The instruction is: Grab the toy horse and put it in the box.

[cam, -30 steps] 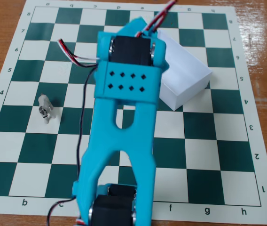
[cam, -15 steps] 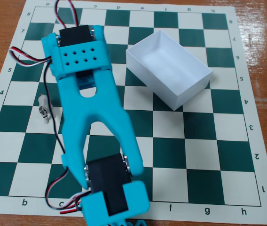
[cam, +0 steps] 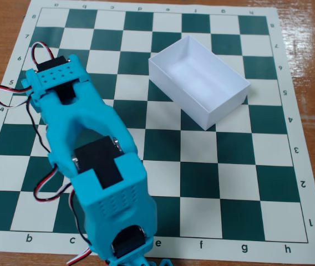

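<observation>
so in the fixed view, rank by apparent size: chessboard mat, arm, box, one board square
1. chessboard mat, fills nearly the whole frame.
2. turquoise arm, though it sits nearer the camera, so its look is inflated.
3. white box, covers several squares.
4. single dark green square.
The toy horse is hidden and cannot be ranked.

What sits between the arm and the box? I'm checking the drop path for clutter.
Nothing: in the fixed view only bare chessboard squares lie between the turquoise arm and the empty white box.
</observation>
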`<state>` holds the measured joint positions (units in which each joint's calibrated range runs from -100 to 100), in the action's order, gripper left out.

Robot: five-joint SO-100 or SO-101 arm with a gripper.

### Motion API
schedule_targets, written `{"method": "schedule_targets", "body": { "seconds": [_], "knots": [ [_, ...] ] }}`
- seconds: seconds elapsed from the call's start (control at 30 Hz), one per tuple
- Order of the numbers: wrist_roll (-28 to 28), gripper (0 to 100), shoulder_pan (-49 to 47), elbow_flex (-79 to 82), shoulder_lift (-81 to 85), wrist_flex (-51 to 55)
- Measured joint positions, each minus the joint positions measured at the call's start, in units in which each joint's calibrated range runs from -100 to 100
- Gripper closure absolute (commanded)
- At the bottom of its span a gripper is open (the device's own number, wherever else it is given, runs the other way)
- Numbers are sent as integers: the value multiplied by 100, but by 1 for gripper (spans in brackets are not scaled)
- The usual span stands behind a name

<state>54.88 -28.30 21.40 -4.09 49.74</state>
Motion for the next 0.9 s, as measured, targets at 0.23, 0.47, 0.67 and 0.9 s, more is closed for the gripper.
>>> {"method": "schedule_targets", "body": {
  "seconds": [0.23,0.47,0.67,0.9],
  "knots": [
    [-88,78,-164,-363,-477,-96],
    [-130,78,-179,-825,-579,44],
    [-161,78,-187,-834,-945,35],
    [-338,100,-321,-843,-1285,35]
  ]
}}
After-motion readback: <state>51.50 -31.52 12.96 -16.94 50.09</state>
